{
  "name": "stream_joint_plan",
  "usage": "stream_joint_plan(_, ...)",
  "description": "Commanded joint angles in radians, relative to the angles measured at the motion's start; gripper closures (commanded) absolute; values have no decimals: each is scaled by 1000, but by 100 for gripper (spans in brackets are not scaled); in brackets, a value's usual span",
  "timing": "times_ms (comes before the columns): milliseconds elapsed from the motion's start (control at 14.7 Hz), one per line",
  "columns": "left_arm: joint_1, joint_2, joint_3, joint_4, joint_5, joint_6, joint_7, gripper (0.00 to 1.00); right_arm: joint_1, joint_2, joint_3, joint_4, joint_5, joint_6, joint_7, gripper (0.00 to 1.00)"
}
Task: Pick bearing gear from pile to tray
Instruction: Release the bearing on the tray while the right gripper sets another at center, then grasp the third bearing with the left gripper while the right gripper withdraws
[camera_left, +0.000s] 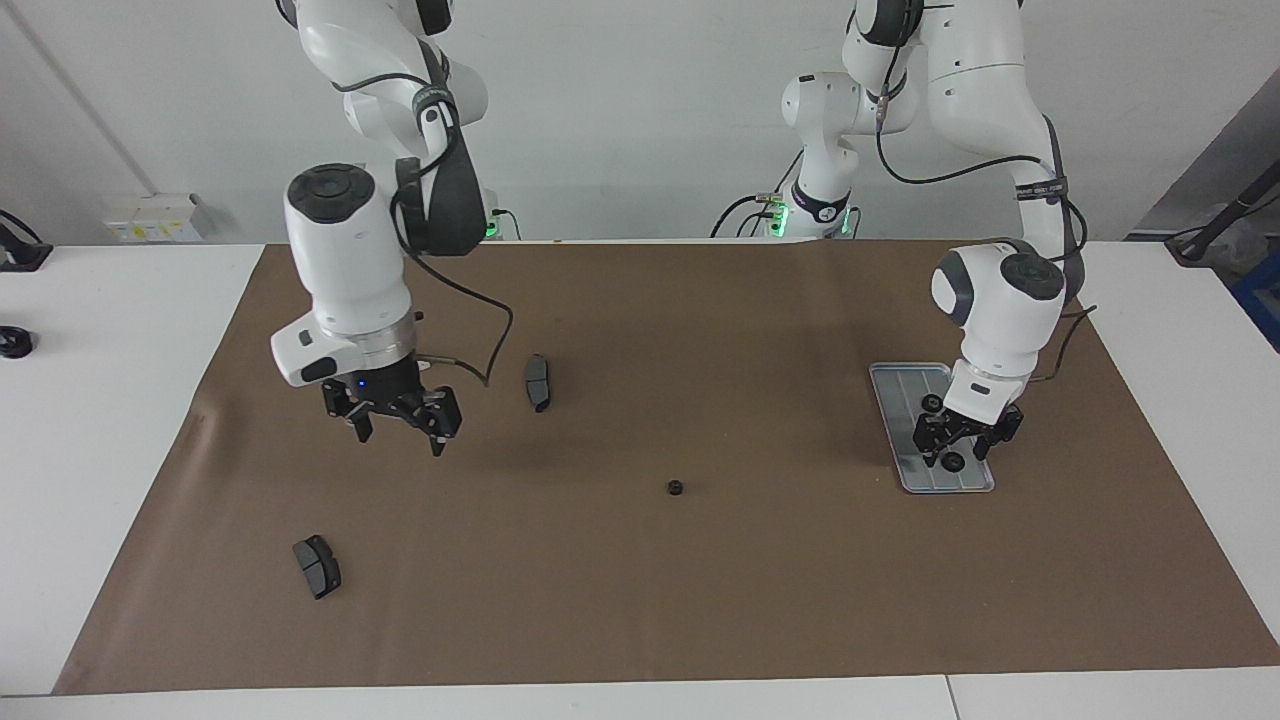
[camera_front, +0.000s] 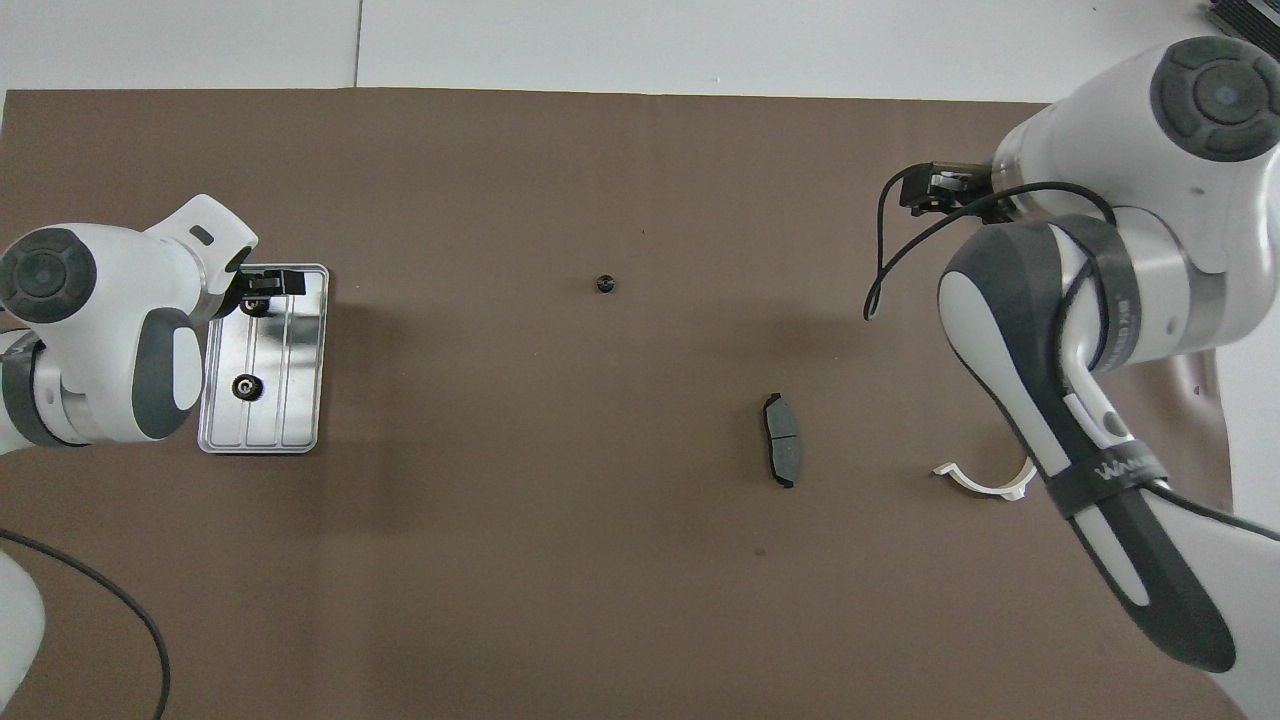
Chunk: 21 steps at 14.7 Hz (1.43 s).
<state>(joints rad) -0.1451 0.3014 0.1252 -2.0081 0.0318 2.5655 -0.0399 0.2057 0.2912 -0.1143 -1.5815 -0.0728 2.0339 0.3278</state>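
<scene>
While the left arm is bending down from its base over the left arm's end of the table, its wrist is pointing straight down and the left gripper (camera_left: 966, 447) is hanging low over the tray (camera_left: 900, 440), fingers spread apart and holding nothing. Right under those spread fingers, one gear (camera_left: 953, 461) is sitting on the tray at the end farther from the robots, and a second gear (camera_left: 930, 403) is lying on the tray nearer to the robots. From overhead the tray (camera_front: 300, 400) is showing its lengthwise grooves, with the nearer gear (camera_front: 244, 387) in plain sight.

Over at the right arm's end, the right arm is arching high and dropping its forearm vertically, and the right gripper (camera_left: 397, 425) is hovering above the brown mat (camera_left: 640, 600), jaws wide and empty, in the air over bare mat.

A third gear (camera_left: 675, 488) is resting alone on the mat mid-table, well apart from both grippers. One curved pad (camera_left: 538, 382) is lying nearer to the robots than that gear, another pad (camera_left: 317, 566) is sitting farther out toward the right arm's end, and the white bracket (camera_front: 985, 480) is peeking out beside the right arm in the overhead view.
</scene>
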Motion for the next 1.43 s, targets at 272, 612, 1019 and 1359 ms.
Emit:
stream_joint_plan(272, -187, -47, 5, 50, -7, -21, -11, 0, -175, -262, 15, -224, 85, -177, -180, 0)
stream_joint_plan(612, -344, 56, 5, 194, -12, -68, -176, 0, -227, -322, 12, -155, 85, -305, -280, 0)
stream_joint_plan(1019, -459, 220, 5, 442, -15, -154, -351, 0, -212, -323, 22, -14, 67, -452, -273, 0)
stream_joint_plan(1359, -485, 294, 5, 517, -55, -153, -393, 0, -206, -330, 24, -29, 29, -452, -289, 0)
